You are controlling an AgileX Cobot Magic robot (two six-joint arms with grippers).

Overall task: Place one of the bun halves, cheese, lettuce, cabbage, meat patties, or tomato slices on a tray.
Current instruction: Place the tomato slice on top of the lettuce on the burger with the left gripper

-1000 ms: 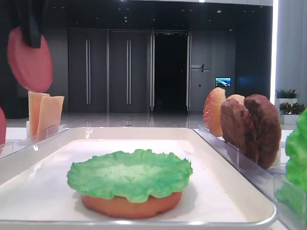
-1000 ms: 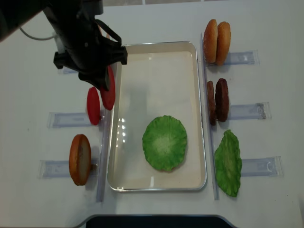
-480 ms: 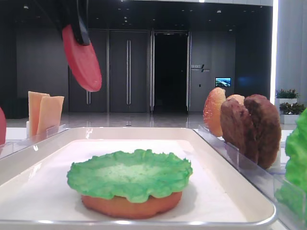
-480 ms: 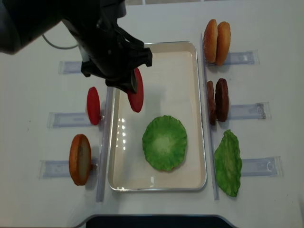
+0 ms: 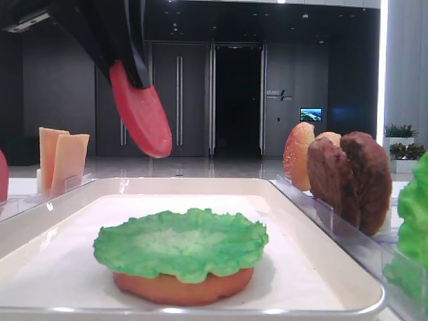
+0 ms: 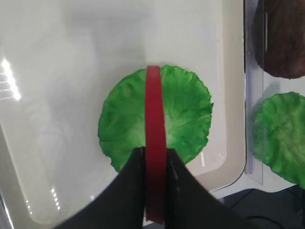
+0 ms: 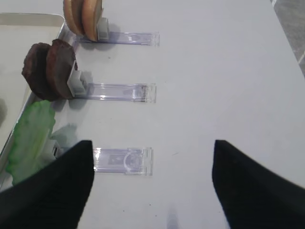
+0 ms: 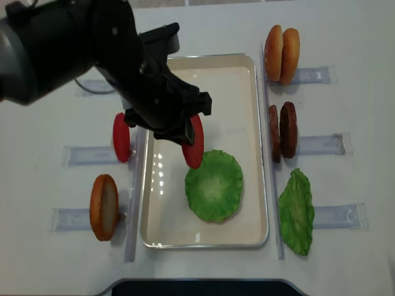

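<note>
Far left on the tabletop (image 8: 37, 259): a bun half (image 8: 103, 206) stands on edge in a clear holder (image 8: 71, 219), a second tomato slice (image 8: 121, 137) stands in the holder above it, and cheese slices (image 5: 61, 159) stand upright at the back left in the low front view. The left end effector (image 8: 185, 132) is clenched on a red tomato slice (image 8: 194, 150), held on edge and in the air over the tray's left-centre, just beside the lettuce's upper-left edge from above. In the left wrist view the slice (image 6: 155, 162) lines up edge-on across the lettuce (image 6: 155, 117). The white tray (image 8: 256, 154) sits mid-tabletop; the round green lettuce lies flat in it on top of a bun half (image 5: 180, 287). Right of the tray: two bun halves (image 8: 281, 54) on edge at the top, two brown patties (image 8: 282, 131) below them, a second lettuce leaf (image 8: 297, 211) lowest. The right end effector (image 7: 152, 186) hovers over bare tabletop well right of the tray, released, fingers (image 7: 248, 191) wide apart, nothing between them.
</note>
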